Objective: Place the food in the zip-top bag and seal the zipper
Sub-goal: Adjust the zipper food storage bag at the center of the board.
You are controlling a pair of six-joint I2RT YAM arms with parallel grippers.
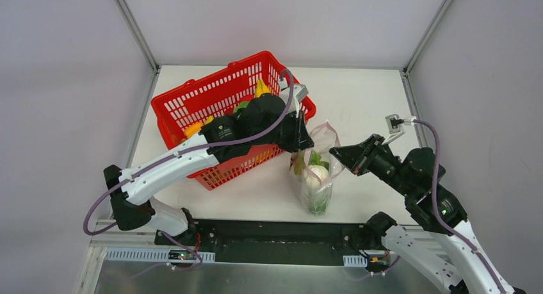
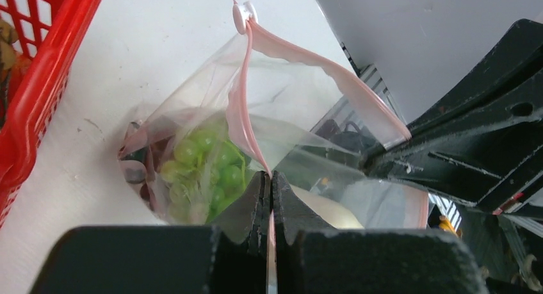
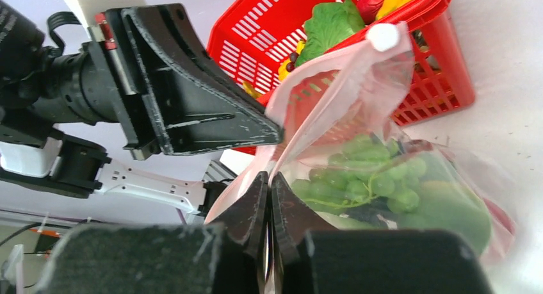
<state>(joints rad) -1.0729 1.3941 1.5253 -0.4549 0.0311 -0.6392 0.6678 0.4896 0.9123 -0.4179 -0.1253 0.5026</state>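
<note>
Left gripper [image 2: 269, 175] and right gripper [image 3: 269, 177] each pinch shut on the pink zipper [image 2: 235, 108]. We see the clear bag [image 1: 318, 172] beside the red basket [image 1: 192, 102]; only wrist views reveal grapes [image 2: 205, 159] inside.

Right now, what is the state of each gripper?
Left gripper: closed, holding the zip-top bag by its mouth edge.
Right gripper: closed, holding the same bag's mouth edge.

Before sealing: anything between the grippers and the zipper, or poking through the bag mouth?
Nothing visible. The left gripper and right gripper each pinch the zipper. The food sits down inside the bag.
</note>
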